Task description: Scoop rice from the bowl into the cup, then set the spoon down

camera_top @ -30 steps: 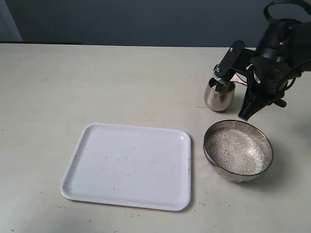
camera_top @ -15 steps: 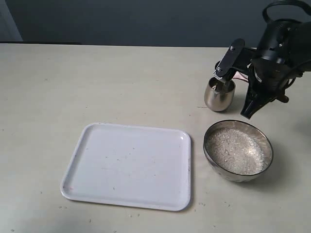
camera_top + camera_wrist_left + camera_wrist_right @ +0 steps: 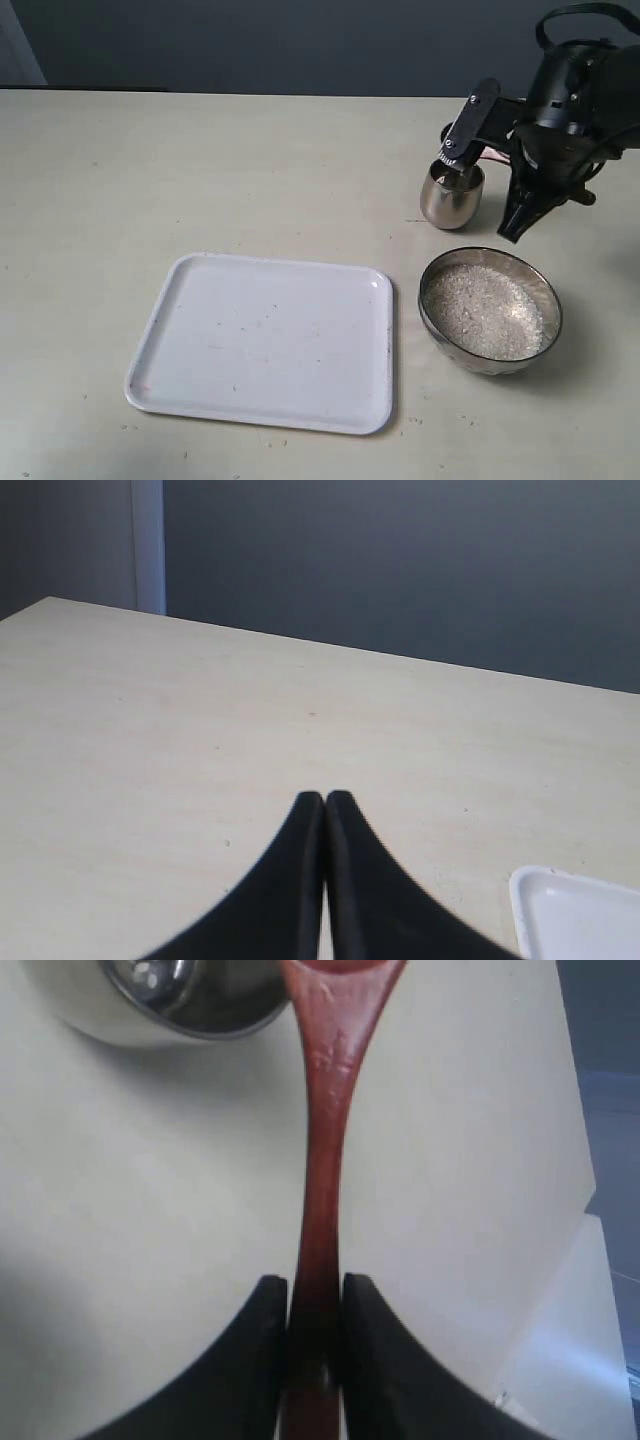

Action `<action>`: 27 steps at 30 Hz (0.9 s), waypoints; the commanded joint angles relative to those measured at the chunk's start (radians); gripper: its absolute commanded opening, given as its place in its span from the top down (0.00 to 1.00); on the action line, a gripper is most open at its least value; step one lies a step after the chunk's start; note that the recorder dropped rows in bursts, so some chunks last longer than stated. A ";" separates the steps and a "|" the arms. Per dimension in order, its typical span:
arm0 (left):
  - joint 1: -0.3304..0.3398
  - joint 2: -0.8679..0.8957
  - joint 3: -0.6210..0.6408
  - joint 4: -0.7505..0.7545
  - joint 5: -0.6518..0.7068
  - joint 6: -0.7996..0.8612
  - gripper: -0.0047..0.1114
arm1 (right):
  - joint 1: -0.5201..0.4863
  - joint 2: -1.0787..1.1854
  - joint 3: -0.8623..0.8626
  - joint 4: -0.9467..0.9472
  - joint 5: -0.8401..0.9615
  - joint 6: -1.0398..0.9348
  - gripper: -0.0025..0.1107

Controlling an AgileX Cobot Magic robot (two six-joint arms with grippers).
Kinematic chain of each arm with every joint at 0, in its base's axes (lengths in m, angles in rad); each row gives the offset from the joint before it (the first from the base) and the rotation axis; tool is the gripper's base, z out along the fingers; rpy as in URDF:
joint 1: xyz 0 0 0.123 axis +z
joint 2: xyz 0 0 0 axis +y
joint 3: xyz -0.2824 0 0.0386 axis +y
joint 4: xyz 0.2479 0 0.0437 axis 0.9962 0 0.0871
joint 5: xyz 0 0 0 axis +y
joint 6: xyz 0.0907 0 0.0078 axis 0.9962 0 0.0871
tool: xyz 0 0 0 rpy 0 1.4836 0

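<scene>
My right gripper is shut on the handle of the reddish-brown wooden spoon. The spoon's small bowl reaches the rim of the steel cup, and its tip is cut off by the frame edge. A few white grains show inside the cup. In the exterior view the cup stands behind the wide shiny bowl, which holds the rice. The right arm hangs over the cup and hides most of the spoon. My left gripper is shut on nothing, above bare table.
A white rectangular tray lies left of the bowl, and its corner shows in the left wrist view. A dark wall runs behind the table's far edge. The left gripper is outside the exterior view.
The right arm has shifted slightly up and to the right beside the cup, and its black link over the cup stands steeper. Cup, bowl and tray have not moved.
</scene>
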 commanded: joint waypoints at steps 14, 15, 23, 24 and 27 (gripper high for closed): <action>-0.007 -0.005 -0.002 0.006 -0.011 -0.002 0.96 | 0.001 0.010 0.056 -0.151 0.008 0.054 0.98; -0.007 -0.005 -0.002 0.006 -0.011 -0.002 0.96 | 0.001 0.017 0.056 -0.158 0.006 0.057 0.98; -0.007 -0.005 -0.002 0.006 -0.011 -0.002 0.96 | 0.030 0.070 0.056 -0.307 0.054 0.214 0.98; -0.007 -0.005 -0.002 0.006 -0.011 -0.002 0.96 | 0.030 0.073 0.056 -0.309 0.062 0.214 0.98; -0.007 -0.005 -0.002 0.006 -0.011 -0.002 0.96 | 0.040 0.080 0.056 -0.357 0.115 0.279 0.98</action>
